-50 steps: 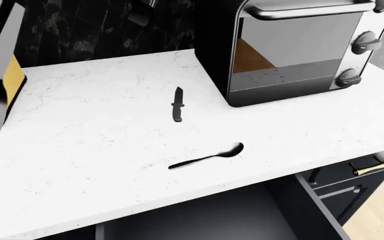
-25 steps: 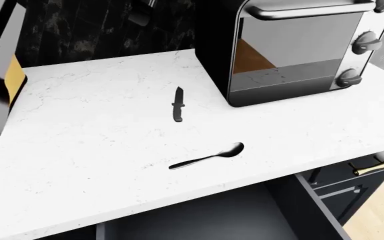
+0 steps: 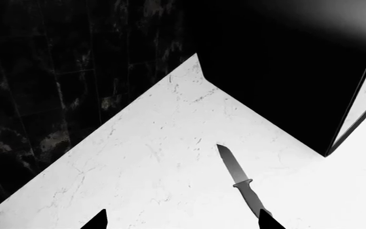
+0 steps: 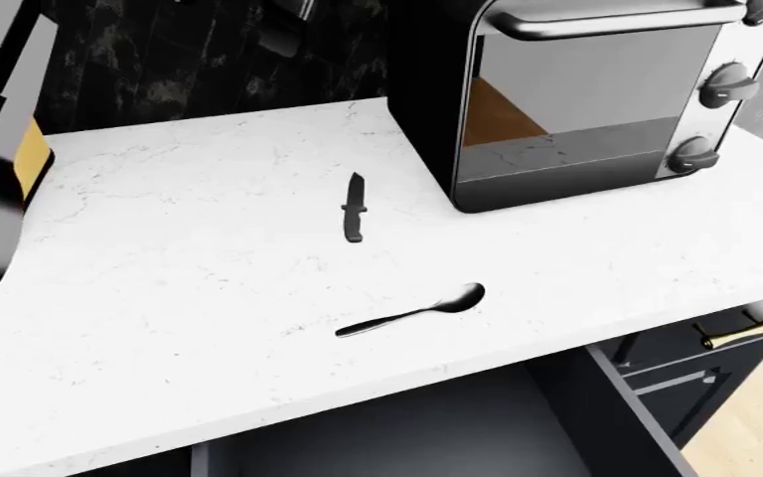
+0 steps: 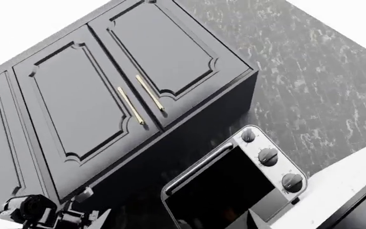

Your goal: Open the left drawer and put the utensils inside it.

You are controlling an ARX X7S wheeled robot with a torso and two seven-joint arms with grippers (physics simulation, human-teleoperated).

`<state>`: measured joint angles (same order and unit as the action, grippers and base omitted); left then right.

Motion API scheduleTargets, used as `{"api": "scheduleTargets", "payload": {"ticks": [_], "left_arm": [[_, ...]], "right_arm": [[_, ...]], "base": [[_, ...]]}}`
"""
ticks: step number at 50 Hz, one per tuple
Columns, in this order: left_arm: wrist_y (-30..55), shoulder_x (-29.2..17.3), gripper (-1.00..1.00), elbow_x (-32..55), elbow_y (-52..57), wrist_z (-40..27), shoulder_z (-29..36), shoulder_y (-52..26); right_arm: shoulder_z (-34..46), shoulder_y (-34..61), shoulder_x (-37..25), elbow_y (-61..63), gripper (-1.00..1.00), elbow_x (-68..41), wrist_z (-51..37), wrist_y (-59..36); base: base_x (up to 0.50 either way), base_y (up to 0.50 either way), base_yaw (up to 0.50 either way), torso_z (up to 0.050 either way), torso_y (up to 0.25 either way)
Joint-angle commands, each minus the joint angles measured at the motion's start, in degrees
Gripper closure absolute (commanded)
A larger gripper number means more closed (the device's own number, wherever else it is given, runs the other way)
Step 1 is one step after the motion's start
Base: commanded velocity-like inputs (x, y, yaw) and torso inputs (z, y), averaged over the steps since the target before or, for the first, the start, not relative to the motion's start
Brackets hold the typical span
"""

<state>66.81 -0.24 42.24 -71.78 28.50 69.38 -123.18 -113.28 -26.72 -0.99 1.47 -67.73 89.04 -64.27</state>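
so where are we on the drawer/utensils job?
Done: the left drawer is pulled open, grey inside showing, nothing visible in it. In hand: nothing; the left gripper is open above the counter near the knife. Left: the knife and the spoon both lie on the counter.

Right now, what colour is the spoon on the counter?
All black; the spoon shows best in the head view, against the white marbled counter.

On the table [image 4: 196, 258] lie one knife [image 4: 353, 207] and one spoon [image 4: 411, 312]. One toaster oven [image 4: 580, 94] carries three knobs. One drawer [image 4: 395, 437] is open; beside it is apparently one brass handle [image 4: 737, 334].
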Motion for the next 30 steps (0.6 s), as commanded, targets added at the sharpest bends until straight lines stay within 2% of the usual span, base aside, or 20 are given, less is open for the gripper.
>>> {"api": "scheduleTargets", "payload": {"ticks": [1,9,20,22,25,26,30], "left_arm": [[-0.2,-0.1,-1.0,0.4,0.5,-0.1,0.4,0.4],[-0.7,-0.2,-1.0,0.3,1.1,0.0,0.9,0.8],[1.5,-1.7,-1.0,2.1,6.5,-3.4,-0.5,4.0],[4.9,-5.0,-1.0,4.2,16.4,-6.4,-1.1,7.0],[7.4,-7.9,-1.0,6.4,23.6,-4.4,-0.7,7.9],[9.0,-10.9,-1.0,8.6,31.3,-1.9,0.0,8.2],[12.7,-15.4,-1.0,13.3,43.3,0.0,-0.3,9.0]], "right_arm": [[-35.6,0.4,1.0,4.7,-1.0,3.5,1.0,-25.7],[-34.9,0.6,1.0,11.4,-1.0,4.5,1.0,-25.7],[-33.6,1.1,1.0,12.9,-1.0,4.4,1.0,-25.7],[-32.9,1.7,1.0,13.6,-1.0,5.3,1.0,-25.7],[-32.3,2.1,1.0,14.4,-1.0,5.5,1.0,-25.7],[-32.2,2.4,1.0,14.7,-1.0,5.8,1.0,-25.7],[-31.8,2.9,1.0,15.4,-1.0,6.2,1.0,-25.7]], "base": [[0.0,0.0,0.0,0.0,0.0],[0.0,0.0,0.0,0.0,0.0],[0.0,0.0,0.0,0.0,0.0],[0.0,0.0,0.0,0.0,0.0],[0.0,0.0,0.0,0.0,0.0],[0.0,0.0,0.0,0.0,0.0],[0.0,0.0,0.0,0.0,0.0]]}}
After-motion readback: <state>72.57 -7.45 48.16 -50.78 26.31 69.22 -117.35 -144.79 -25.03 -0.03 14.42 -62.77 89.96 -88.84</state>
